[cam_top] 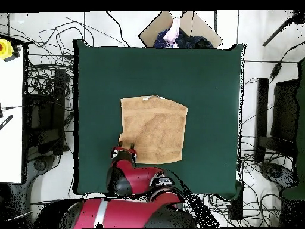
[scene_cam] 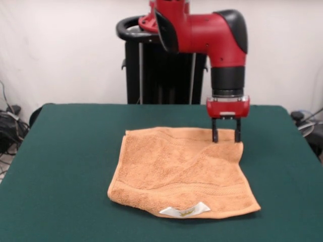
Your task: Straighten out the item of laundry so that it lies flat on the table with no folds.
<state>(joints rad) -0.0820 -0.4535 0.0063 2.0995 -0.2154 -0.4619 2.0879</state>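
The orange-tan towel (scene_cam: 176, 171) lies spread out near the middle of the dark green table (scene_cam: 60, 151), with a slight diagonal ridge running from its far right corner. Its white label (scene_cam: 185, 210) sticks out at the near edge. My gripper (scene_cam: 226, 138) hangs slightly tilted at the towel's far right corner. Its two black fingers are apart, with their tips at the towel's surface. In the overhead view the towel (cam_top: 153, 128) sits mid-table (cam_top: 95, 89) and the gripper (cam_top: 126, 145) is at the towel's lower left corner.
The robot's black pedestal (scene_cam: 161, 70) stands behind the table's far edge. Cables and equipment (scene_cam: 10, 126) lie on the floor at both sides. A cardboard box with cloths shows at the table's top edge in the overhead view.
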